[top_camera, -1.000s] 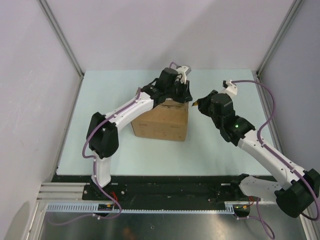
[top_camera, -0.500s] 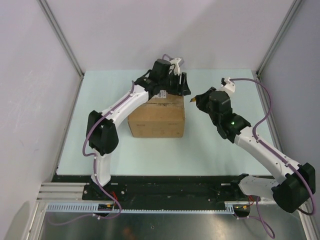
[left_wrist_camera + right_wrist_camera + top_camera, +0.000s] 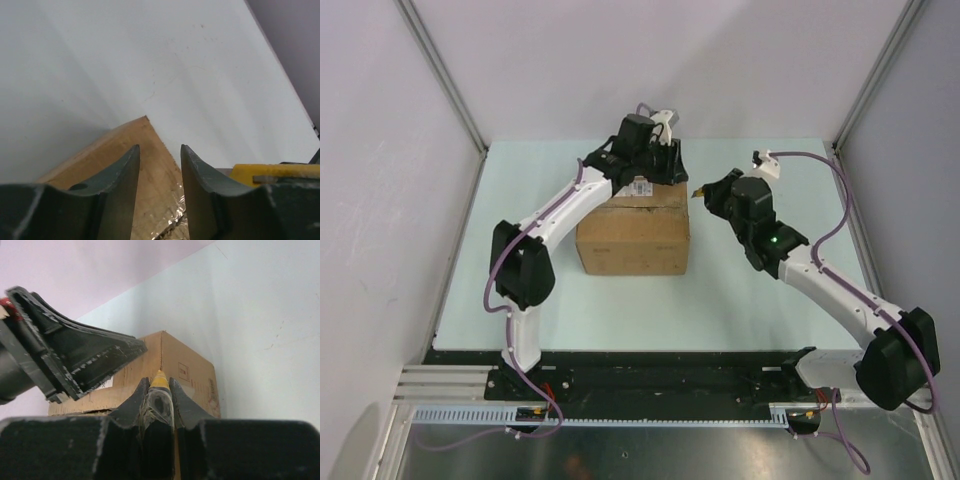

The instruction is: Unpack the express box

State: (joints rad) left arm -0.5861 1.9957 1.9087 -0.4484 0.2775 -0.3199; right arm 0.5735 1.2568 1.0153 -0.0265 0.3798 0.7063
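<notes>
Top external view: you have the express box (image 3: 635,240) mid-worktop (image 3: 520,290), flaps closed, label up. The left arm (image 3: 570,205) reaches over its far edge, left jaws parted and empty above the far corner, probably to steady it. The right arm (image 3: 820,280) sits just beside the box's right edge, right jaws clamped on the yellow knife (image 3: 159,378), tip pointed at the box. Open worktop lies right and front.

Pale green tabletop (image 3: 740,300) under left gripper (image 3: 672,168) and right gripper (image 3: 701,192). Plain lilac-white wall (image 3: 660,70) beyond them; aluminium posts (image 3: 440,70) at both far corners. Soft even light.
</notes>
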